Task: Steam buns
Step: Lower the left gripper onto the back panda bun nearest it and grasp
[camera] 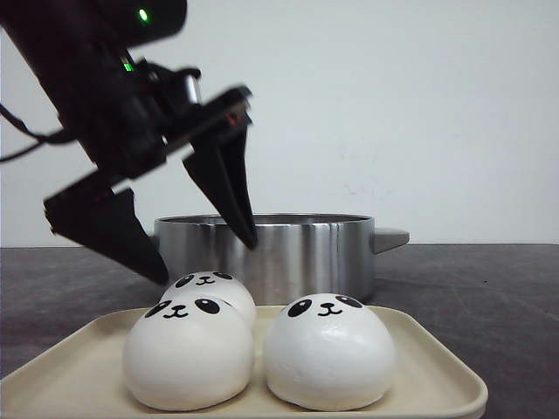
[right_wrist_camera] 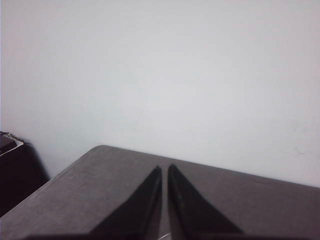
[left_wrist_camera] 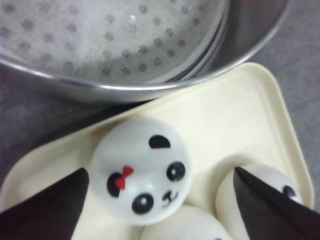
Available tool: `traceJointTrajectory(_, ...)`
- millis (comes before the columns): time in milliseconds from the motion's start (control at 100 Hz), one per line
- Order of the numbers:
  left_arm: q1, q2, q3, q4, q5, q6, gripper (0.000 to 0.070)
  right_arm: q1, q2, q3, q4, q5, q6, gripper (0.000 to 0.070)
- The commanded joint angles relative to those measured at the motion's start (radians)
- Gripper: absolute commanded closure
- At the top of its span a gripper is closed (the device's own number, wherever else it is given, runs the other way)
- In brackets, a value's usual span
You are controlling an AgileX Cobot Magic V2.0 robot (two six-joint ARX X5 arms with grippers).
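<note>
Black and angular, the left gripper point(camera: 205, 257) hangs on the left side of the front view, tilted down over the back of the tray, its two tapered fingers point(camera: 229, 188) spread wide with nothing between them; one tip sits low beside the rear bun point(camera: 212, 288), the other in front of the pot wall. In the left wrist view those dark fingers frame a bun with a red bow point(left_wrist_camera: 140, 171) without touching it. Smooth, white and dome-shaped, the buns wear black panda faces and have a soft matte skin; three show in the front view, the front left bun point(camera: 189, 351) and the front right bun point(camera: 328, 351) just beside each other. They rest on a cream tray point(camera: 437, 380) with rounded corners and a raised lip. Behind it stands a brushed steel pot point(camera: 306, 249) with a stub handle at the right and a perforated insert point(left_wrist_camera: 110, 40) inside. Further right, the right gripper point(right_wrist_camera: 164, 172) has its fingers nearly together, empty, above the grey table point(right_wrist_camera: 250, 195).
</note>
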Motion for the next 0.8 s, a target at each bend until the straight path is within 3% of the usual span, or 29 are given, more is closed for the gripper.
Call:
traceJointTrajectory(0,-0.011,0.032,0.013,0.011,-0.005,-0.010,0.0213,0.010,0.009,0.011,-0.004,0.005,-0.005,0.0688)
traceJointTrajectory(70,-0.011,0.056,0.013,0.011,-0.005,-0.009,0.0272,0.010,0.009,0.011,-0.012,0.005,-0.003,0.0688)
traceJointTrajectory(490,-0.012,0.105,0.013,0.009,-0.085,-0.010,0.0281,0.010,0.009,0.011,-0.044,0.004,-0.002,0.0688)
traceJointTrajectory(530,-0.012,0.105,0.013,0.006,-0.100,-0.009,0.0360,0.010,0.009,0.011,-0.046,0.004,-0.002,0.0688)
traceJointTrajectory(610,-0.012,0.105,0.013,0.004,-0.103,-0.009,0.0700,0.010,0.009,0.011,-0.051,0.004,-0.003,0.0688)
traceJointTrajectory(790,-0.012,0.104,0.013,0.010,-0.130,-0.005,0.0690,0.010,0.009,0.011,-0.070,0.005,-0.003,0.0688)
